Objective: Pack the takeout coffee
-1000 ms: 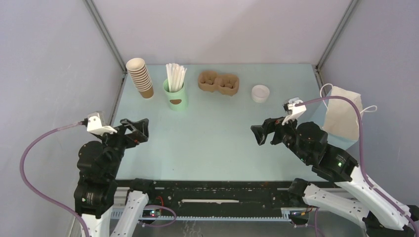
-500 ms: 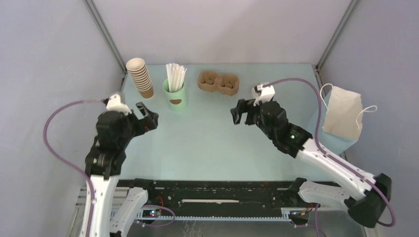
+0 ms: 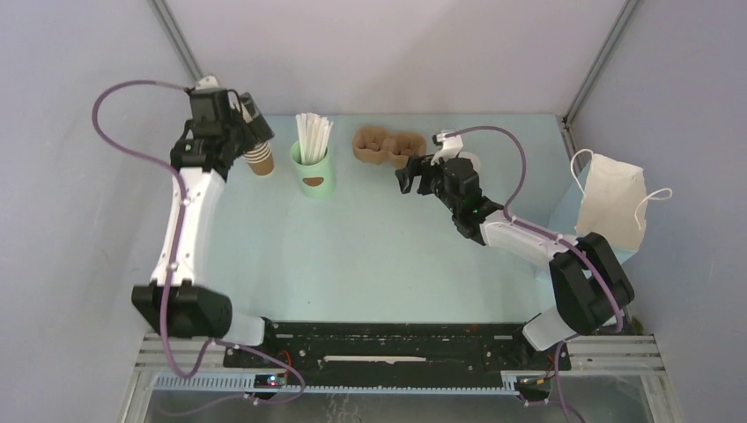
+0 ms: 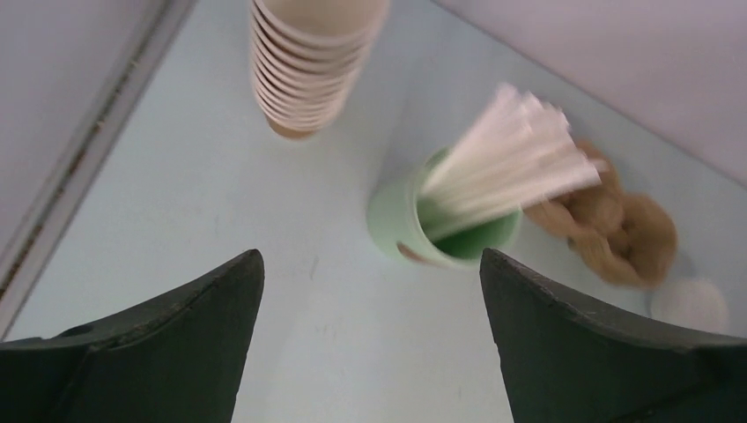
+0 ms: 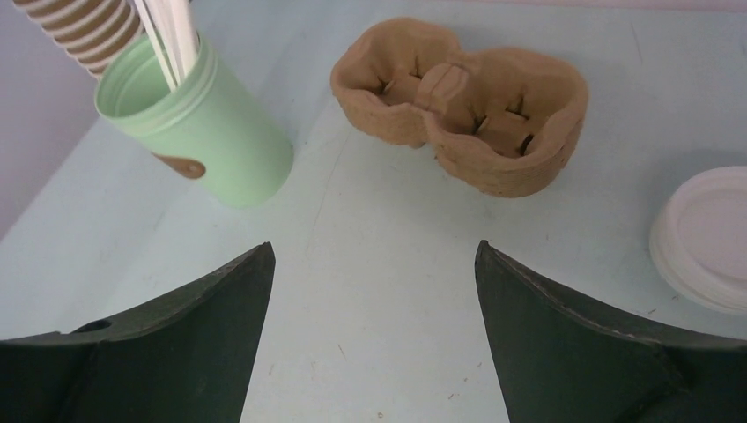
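A short stack of round white lids shows at the right edge of the right wrist view and small in the left wrist view (image 4: 691,304). No coffee cup shows under it, and my right wrist mostly hides it in the top view. The two-slot brown pulp carrier (image 3: 390,147) stands empty at the back centre (image 5: 462,101). My right gripper (image 3: 412,176) is open and empty, just in front of the carrier (image 5: 374,251). My left gripper (image 3: 253,122) is open and empty, high over the back left corner (image 4: 370,264).
A tall stack of lidless brown cups (image 3: 259,159) stands at the back left under my left gripper. A mint-green cup of white straws (image 3: 313,172) stands beside it. A paper bag with handles (image 3: 612,207) stands at the right edge.
Both arms have stretched towards the back of the table. My left gripper moved to the cup stack. My right gripper moved back and left to the carrier. Both stayed open.
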You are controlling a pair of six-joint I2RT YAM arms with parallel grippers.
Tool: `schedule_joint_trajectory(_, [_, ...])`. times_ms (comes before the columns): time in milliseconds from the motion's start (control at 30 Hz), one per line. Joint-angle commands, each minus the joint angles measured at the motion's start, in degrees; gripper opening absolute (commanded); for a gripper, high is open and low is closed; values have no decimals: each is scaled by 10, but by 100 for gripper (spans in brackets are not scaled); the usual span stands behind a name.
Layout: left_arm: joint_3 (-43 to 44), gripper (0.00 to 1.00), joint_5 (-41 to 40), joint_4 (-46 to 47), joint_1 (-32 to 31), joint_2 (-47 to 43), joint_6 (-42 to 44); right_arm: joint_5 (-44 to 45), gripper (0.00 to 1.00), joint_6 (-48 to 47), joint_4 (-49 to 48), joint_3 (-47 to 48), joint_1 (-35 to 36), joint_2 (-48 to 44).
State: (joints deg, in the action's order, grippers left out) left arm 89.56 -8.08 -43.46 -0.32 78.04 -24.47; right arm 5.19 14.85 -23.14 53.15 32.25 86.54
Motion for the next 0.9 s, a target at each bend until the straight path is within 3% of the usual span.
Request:
schedule_joint_trajectory(0, [101,95,-95,17,34,83,14,-34,93,-51,-85,-15,0,6])
schedule_joint_trajectory(167, [205,85,-143,10,59,189,22,-46,93,-55,-105,-16,-7,15])
schedule_joint_trajectory(433, [311,66,-143,-8,76,297,27,-93,93,-63,-124,-16,-12,23])
schedule_joint_trajectory(567, [331,65,-137,-18,86,325,13,-93,93,-63,-123,-16,-17,23])
schedule_joint_trajectory(867, [375,48,-136,-31,94,370,11,-108,93,-55,-126,-16,-21,26])
